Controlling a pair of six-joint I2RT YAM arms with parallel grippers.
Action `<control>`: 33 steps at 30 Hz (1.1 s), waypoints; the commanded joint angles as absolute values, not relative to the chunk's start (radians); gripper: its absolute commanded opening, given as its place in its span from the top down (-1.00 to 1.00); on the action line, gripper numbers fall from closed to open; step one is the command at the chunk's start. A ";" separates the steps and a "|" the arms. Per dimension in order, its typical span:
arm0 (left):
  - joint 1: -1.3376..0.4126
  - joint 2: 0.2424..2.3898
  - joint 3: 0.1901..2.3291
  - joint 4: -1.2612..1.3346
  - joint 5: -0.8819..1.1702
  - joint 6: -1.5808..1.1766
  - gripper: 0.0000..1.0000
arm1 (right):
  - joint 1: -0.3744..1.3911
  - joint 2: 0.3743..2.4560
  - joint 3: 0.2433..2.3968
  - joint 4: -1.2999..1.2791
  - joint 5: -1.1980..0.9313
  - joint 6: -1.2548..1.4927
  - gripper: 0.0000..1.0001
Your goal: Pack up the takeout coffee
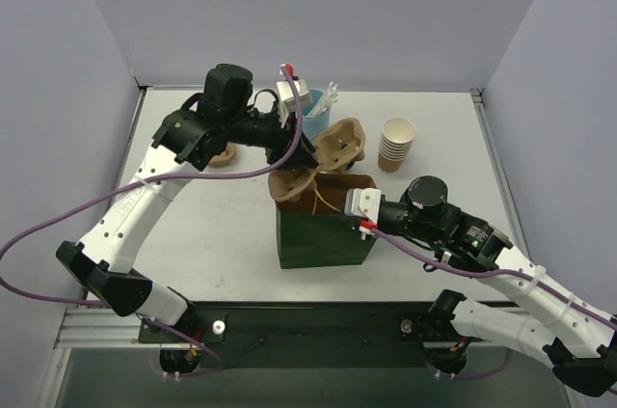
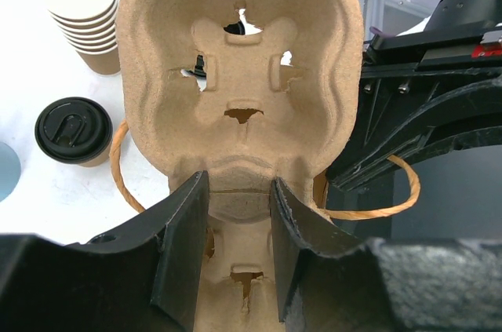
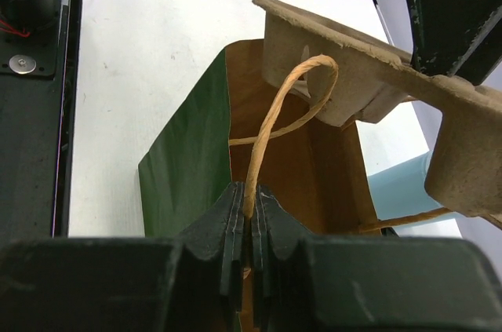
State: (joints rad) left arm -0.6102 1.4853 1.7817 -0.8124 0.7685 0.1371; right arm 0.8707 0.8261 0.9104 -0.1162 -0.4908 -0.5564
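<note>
White worktop (image 1: 212,225) under both arms. Close to the middle of its near edge, green bag (image 1: 323,242), upright, mouth open, brown inside. Over that mouth, pulp cup carrier (image 1: 342,143), tilted, one end dipping toward the opening, pinched at its narrow waist by the left gripper (image 2: 237,187), closed to a narrow gap against both sides of the pulp. Toward the far right corner, stack of cream paper cups (image 1: 396,145). Near the middle of the far edge, light-blue cup (image 1: 313,109) with white sticks. Smaller still, takeout coffee (image 2: 74,129), seen from the left wrist only: upright on the worktop, black lid on, just beside the stack, between it and the blue cup, outside the bag, touched by neither gripper; from above, hidden behind the carrier. Thin twine handle (image 3: 282,104) of the bag, drawn up in a loop, clamped in the fully closed right gripper (image 3: 249,206) at the bag's right-hand top corner.
</note>
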 commanded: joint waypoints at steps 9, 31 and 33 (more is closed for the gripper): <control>-0.634 1.499 1.758 -0.818 0.810 0.247 0.78 | 0.868 0.808 0.893 -0.063 -0.546 -0.611 1.00; -0.649 1.474 1.671 -0.801 0.733 0.293 0.86 | 0.868 0.799 0.882 -0.063 -0.541 -0.621 1.00; -0.649 1.468 1.660 -0.804 0.723 0.301 0.88 | 0.868 0.801 0.885 -0.061 -0.540 -0.617 1.00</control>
